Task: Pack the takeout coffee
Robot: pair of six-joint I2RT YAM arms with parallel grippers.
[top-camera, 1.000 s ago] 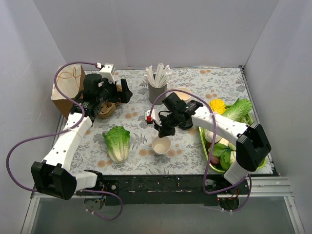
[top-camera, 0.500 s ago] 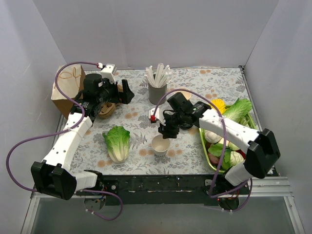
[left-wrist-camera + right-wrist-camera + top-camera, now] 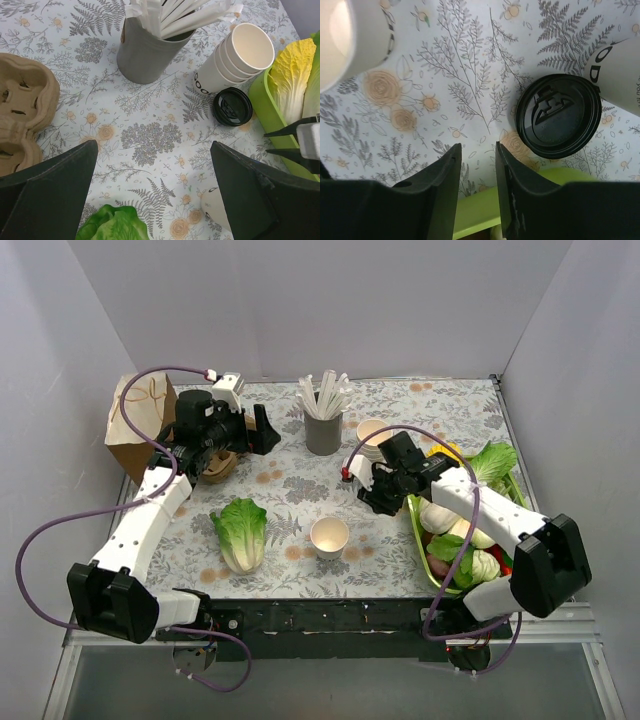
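Since the takeout coffee cup stands upright but lidless toward the near middle of the table, just right of the lettuce, while its black lid lies flat well apart from it, just beside the stack of lidless cups on the far right, I judge the packing barely begun. As I read it, 3 things are left: the lid must go on, the cup must be seated in the pulp carrier at the far left, and perhaps all of it goes into the paper bag beyond. My right gripper hangs low over the tablecloth at the left rim of the green tray, between cup and lid. Its fingers point down, parted by a narrow gap and grasping nothing, with the lid just off to one side of them. That arm reaches out from its near-right base and bends in toward the centre. My left gripper is spread wide and empty, held above the carrier's right edge, its arm stretched far along the left side.
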